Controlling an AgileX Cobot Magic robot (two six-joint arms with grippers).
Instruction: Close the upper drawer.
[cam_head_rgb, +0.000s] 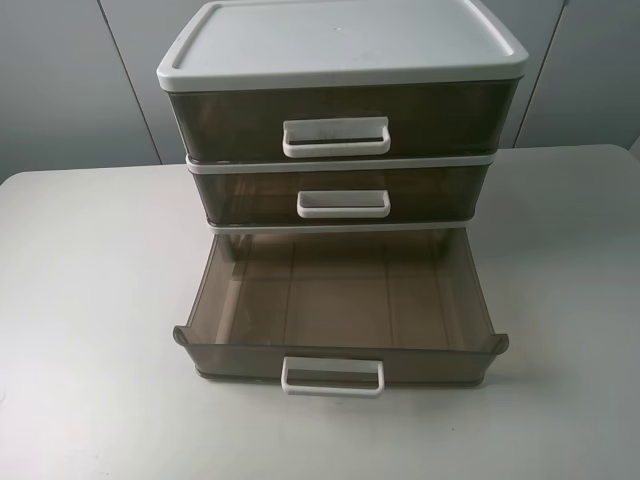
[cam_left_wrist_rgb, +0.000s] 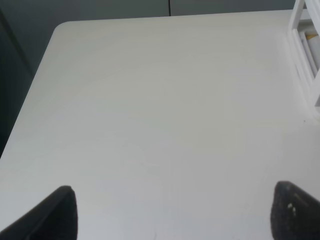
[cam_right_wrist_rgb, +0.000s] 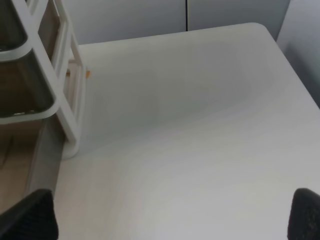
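oddly, we see the top drawer (cam_head_rgb: 340, 120) shut in the cabinet (cam_head_rgb: 340, 45) mid-table (cam_head_rgb: 90, 300), the bottom drawer (cam_head_rgb: 340, 310) pulled out, both grippers (cam_left_wrist_rgb: 172, 212) (cam_right_wrist_rgb: 172, 215) spread wide over bare table.

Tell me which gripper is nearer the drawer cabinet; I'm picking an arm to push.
Right, it seems. The right gripper sits close beside the cabinet; the left gripper is farther off, with bare table between it and the cabinet.
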